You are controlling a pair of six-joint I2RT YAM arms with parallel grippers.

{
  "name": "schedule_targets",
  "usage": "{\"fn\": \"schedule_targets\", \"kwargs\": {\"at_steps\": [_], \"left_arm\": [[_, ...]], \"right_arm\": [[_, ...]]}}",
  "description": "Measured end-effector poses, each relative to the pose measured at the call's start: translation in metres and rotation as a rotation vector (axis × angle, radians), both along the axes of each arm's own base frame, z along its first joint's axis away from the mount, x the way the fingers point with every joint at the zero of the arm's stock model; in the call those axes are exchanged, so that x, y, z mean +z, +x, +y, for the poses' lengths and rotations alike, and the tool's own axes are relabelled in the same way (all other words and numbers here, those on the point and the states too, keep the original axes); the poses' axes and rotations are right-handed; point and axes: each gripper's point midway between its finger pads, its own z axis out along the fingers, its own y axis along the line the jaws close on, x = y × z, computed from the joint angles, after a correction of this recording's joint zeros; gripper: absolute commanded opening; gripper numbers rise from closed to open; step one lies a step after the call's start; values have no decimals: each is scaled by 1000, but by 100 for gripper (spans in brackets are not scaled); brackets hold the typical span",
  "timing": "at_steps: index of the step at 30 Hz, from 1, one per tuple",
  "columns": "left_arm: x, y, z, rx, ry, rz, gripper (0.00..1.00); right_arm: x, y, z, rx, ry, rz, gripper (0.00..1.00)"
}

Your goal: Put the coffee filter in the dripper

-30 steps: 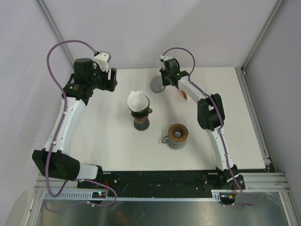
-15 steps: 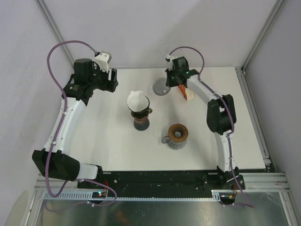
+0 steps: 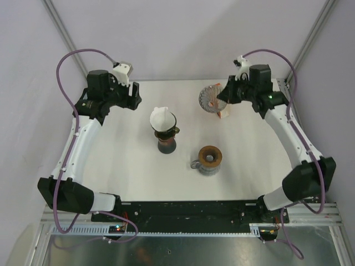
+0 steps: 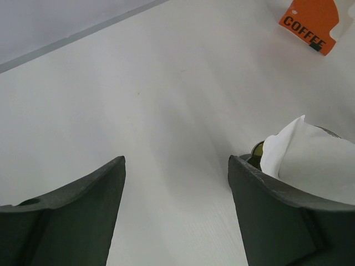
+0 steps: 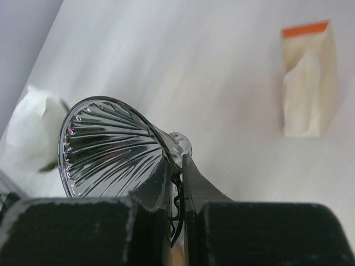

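Far right: glass dripper (image 3: 209,98) in right claw (image 3: 221,95), beside orange box (image 3: 224,114).

White coffee filter (image 3: 161,117), clear ribbed dripper (image 5: 108,149), orange box (image 4: 310,19)

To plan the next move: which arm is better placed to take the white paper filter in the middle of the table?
Probably left. The left gripper is open and empty, with the white paper coffee filter close beside it. The right gripper is shut on the clear ribbed glass dripper, farther away.
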Motion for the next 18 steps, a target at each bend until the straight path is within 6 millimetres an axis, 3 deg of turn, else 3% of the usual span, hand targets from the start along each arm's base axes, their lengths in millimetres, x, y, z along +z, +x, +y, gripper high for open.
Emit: {"fn": "schedule_targets", "kwargs": {"at_steps": [9,18], "left_arm": [[-1,-3,-9,-48,-28,7,79],[-5,-6,-14,-71,-47,20,79]], "right_arm": [[-32,-99,-3,82,-12,192,0],[-84,-170,2,167,-41,403,0]]}}
